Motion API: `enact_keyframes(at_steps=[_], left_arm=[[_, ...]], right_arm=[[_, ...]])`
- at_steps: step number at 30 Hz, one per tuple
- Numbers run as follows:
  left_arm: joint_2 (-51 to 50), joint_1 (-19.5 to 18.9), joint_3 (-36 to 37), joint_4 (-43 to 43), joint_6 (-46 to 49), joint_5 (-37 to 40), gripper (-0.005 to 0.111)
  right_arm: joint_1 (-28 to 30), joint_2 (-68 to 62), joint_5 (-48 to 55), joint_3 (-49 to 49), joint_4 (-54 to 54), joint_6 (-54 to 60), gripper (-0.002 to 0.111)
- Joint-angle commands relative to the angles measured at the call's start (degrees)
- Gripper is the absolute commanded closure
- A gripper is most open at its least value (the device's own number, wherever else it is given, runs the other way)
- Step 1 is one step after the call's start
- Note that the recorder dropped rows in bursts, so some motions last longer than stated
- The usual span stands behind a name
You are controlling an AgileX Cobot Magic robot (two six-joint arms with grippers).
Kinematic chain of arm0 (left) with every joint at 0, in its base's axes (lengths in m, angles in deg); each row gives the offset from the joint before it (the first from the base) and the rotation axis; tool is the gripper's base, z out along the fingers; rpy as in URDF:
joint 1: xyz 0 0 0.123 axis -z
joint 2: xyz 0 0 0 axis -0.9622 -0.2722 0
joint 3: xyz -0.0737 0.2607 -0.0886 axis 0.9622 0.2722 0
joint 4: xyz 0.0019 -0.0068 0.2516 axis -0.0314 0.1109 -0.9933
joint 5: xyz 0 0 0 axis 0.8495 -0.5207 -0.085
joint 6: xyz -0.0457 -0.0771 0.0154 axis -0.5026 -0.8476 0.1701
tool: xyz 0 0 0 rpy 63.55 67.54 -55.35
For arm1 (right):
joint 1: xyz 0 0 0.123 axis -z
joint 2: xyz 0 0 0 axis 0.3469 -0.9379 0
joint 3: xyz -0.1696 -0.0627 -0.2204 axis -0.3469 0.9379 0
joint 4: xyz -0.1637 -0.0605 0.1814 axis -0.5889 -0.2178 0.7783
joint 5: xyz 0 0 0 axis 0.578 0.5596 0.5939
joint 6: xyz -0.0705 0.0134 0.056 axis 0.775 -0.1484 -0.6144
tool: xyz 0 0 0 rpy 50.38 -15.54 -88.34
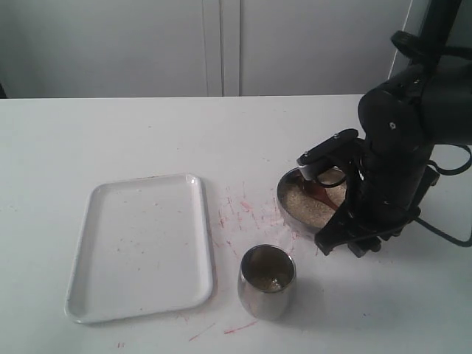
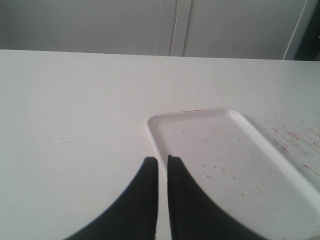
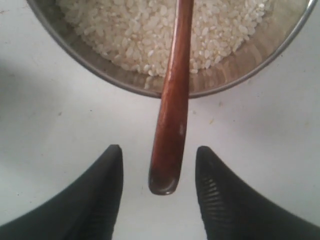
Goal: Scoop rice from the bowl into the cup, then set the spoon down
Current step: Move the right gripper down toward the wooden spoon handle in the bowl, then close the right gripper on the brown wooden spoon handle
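The steel bowl [image 1: 301, 209] [image 3: 90, 55] holds pale rice [image 1: 308, 203] [image 3: 135, 30]. The reddish-brown spoon [image 3: 171, 110] leans in the bowl, its handle sticking out over the rim; in the exterior view only a dark bit of spoon [image 1: 318, 192] shows behind the arm. My right gripper [image 3: 159, 150] [image 1: 346, 234] is open, its fingers on either side of the handle's end without touching it. The steel cup [image 1: 266, 281] stands in front of the bowl with some rice inside. My left gripper [image 2: 162, 160] is shut on nothing, above the table by the tray's corner; the exterior view does not show it.
A white rectangular tray [image 1: 140, 247] [image 2: 260, 150] lies left of the cup. Red marks [image 1: 236, 214] speckle the white table between tray and bowl. The right arm's black body [image 1: 405, 147] looms over the bowl's right side.
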Motion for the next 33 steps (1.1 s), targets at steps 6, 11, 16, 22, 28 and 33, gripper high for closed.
enact_keyframes(at_steps=[6, 11, 16, 22, 28, 33], left_arm=[[0.2, 0.1, -0.2, 0.5, -0.1, -0.2, 0.092], [0.2, 0.1, -0.2, 0.5, -0.1, -0.2, 0.092], [0.2, 0.1, -0.2, 0.5, -0.1, -0.2, 0.092], [0.2, 0.1, -0.2, 0.5, -0.1, -0.2, 0.092], [0.2, 0.1, -0.2, 0.5, -0.1, -0.2, 0.092], [0.2, 0.1, -0.2, 0.5, -0.1, -0.2, 0.092]], right_arm=[[0.1, -0.6, -0.4, 0.2, -0.1, -0.3, 0.064], [0.1, -0.6, -0.4, 0.2, -0.1, -0.3, 0.066], [0.1, -0.7, -0.6, 0.2, -0.1, -0.3, 0.067], [0.1, -2.3, 0.3, 0.2, -0.2, -0.7, 0.067], [0.1, -2.8, 0.3, 0.2, -0.2, -1.1, 0.067], [0.1, -2.8, 0.3, 0.2, -0.2, -1.1, 0.078]])
